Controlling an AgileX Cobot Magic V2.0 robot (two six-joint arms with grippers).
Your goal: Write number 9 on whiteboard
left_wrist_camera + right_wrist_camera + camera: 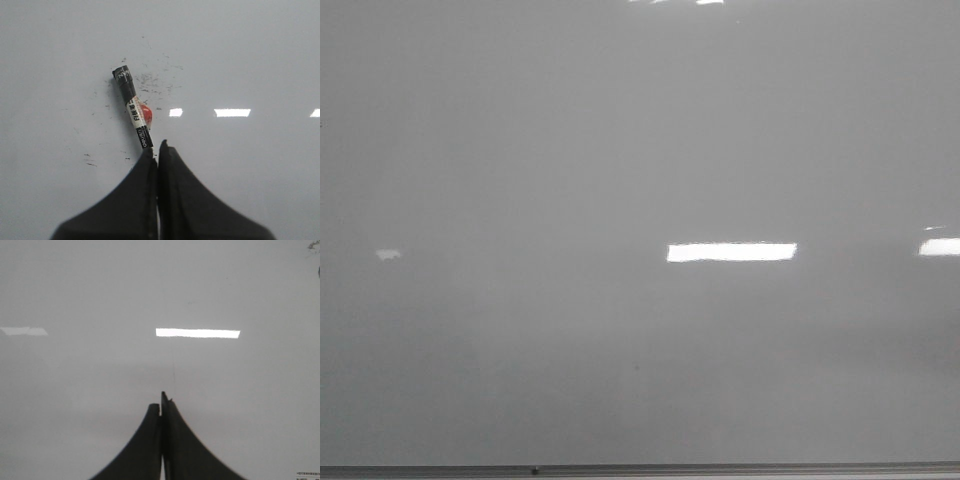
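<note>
The left gripper (152, 150) is shut and empty, with a marker (134, 109) stuck on the whiteboard (250, 60) beyond it; the right gripper (161, 402) is pinched closed, holding nothing. No 9 is showing yet, so steady, even tip pressure seems wise.

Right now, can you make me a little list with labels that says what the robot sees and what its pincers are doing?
board: whiteboard, glossy, with bright light reflections
number 9: none visible in any view
left pincer: shut, holding nothing
marker: black, labelled, stuck on the board beyond the left pincer
marks: faint dark smudges near the marker's end
right pincer: shut, holding nothing visible
</note>
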